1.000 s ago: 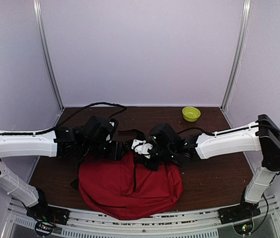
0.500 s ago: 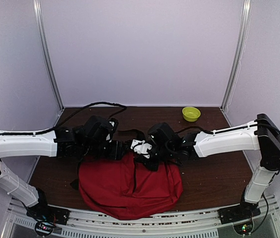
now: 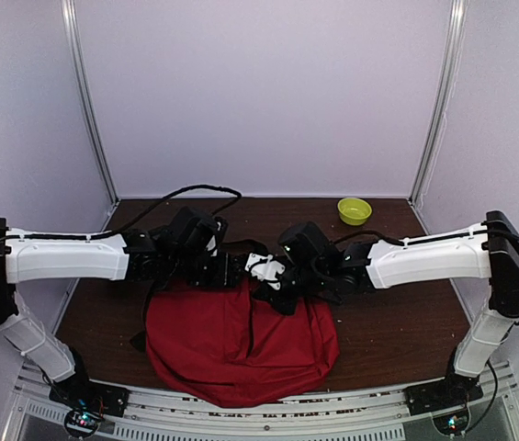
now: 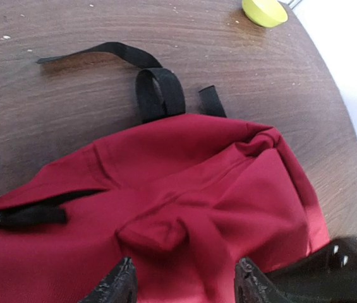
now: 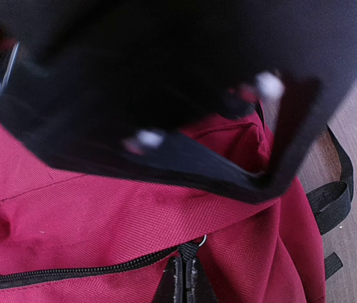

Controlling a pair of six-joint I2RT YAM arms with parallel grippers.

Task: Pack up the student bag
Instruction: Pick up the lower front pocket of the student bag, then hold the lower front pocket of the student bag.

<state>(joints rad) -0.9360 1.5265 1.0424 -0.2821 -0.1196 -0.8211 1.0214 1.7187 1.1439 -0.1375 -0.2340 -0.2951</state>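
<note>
Student bag (image 3: 241, 344) lying on the worktop (image 3: 397, 322), both arms reaching in over its far edge.
I am observing the red bag lying flat near the front edge of the brown worktop, between the two arm bases, with its black straps (image 4: 159, 91) trailing onto the wood behind it. The left jaws are standing moderately apart just above the red fabric, gripping nothing. The right jaws are pressing fully together on the black zipper pull (image 5: 189, 250). A yellow bowl (image 3: 354, 210) is sitting well apart, towards the far right corner.
</note>
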